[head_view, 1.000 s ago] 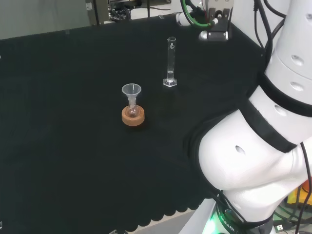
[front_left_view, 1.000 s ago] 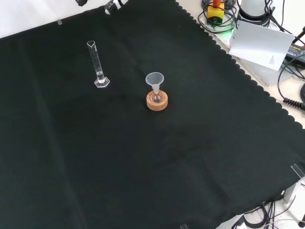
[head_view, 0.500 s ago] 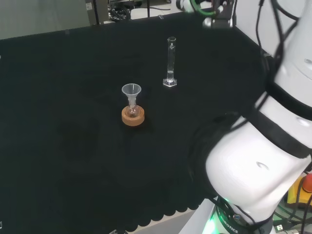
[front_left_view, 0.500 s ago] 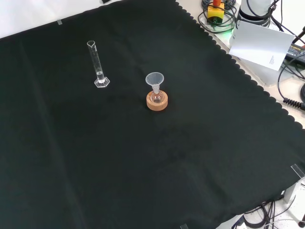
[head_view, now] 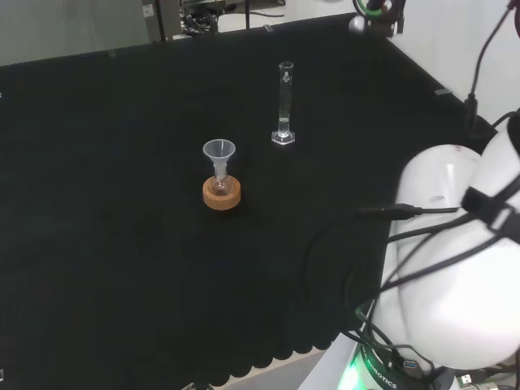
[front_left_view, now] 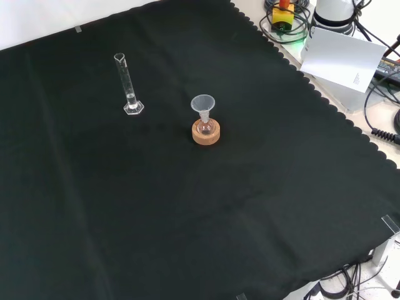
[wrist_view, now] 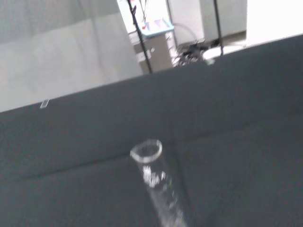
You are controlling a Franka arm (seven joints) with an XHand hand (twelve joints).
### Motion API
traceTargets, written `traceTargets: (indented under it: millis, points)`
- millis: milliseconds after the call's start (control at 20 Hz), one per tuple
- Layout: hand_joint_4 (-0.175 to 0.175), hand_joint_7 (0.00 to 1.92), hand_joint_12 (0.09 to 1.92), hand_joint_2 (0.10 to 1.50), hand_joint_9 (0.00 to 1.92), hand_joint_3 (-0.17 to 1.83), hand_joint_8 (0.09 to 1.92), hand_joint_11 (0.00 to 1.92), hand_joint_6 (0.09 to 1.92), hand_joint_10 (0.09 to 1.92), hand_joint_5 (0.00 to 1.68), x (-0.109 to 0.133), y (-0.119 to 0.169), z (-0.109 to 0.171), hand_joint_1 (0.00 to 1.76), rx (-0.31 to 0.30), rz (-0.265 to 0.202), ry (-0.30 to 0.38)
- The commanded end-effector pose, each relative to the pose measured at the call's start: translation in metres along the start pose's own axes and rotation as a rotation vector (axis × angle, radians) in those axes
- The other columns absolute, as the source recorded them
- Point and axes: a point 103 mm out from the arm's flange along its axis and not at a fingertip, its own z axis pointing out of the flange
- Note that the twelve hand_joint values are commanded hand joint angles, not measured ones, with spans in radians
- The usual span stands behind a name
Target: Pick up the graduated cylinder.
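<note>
Graduated cylinder upright on black cloth, untouched, beside funnel

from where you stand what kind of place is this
Probably a lab bench set up for robot trials: a tall clear graduated cylinder and a small flask with a clear funnel on a cork ring stand on black cloth.

The head camera is looking from behind and above the arm over the cloth. The front camera is facing down from the opposite side. Both are sharing the cylinder and funnel. The wrist camera is sitting close to the cylinder's rim.
</note>
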Motion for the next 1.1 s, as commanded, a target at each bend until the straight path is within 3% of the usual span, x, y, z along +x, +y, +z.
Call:
traceTargets:
  millis: [50,350,500,750,900,1100]
  points:
    - [-0.057,0.17,1.37,1.06,0.38,0.24,0.68,0.18,0.09,0.69,0.31,-0.032,0.002,0.132,0.48,0.141,0.006,0.156]
    - [-0.058,0.2,1.37,1.04,0.41,0.24,0.69,0.2,0.09,0.69,0.33,-0.045,-0.003,0.145,0.52,0.107,-0.01,0.324]
    - [-0.055,0.19,1.36,1.04,0.4,0.24,0.68,0.2,0.09,0.68,0.34,-0.052,-0.005,0.149,0.52,0.083,-0.028,0.354]
    - [-0.05,0.19,1.36,1.01,0.41,0.24,0.68,0.21,0.09,0.67,0.33,-0.06,-0.003,0.161,0.56,0.108,-0.052,0.431]
    - [-0.052,0.21,1.35,0.96,0.42,0.25,0.68,0.21,0.09,0.66,0.35,-0.059,0.0,0.175,0.75,0.13,-0.071,0.464]
    - [-0.056,0.28,1.33,0.83,0.49,0.44,0.67,0.25,0.09,0.62,0.42,-0.056,0.004,0.195,0.93,0.133,-0.098,0.516]
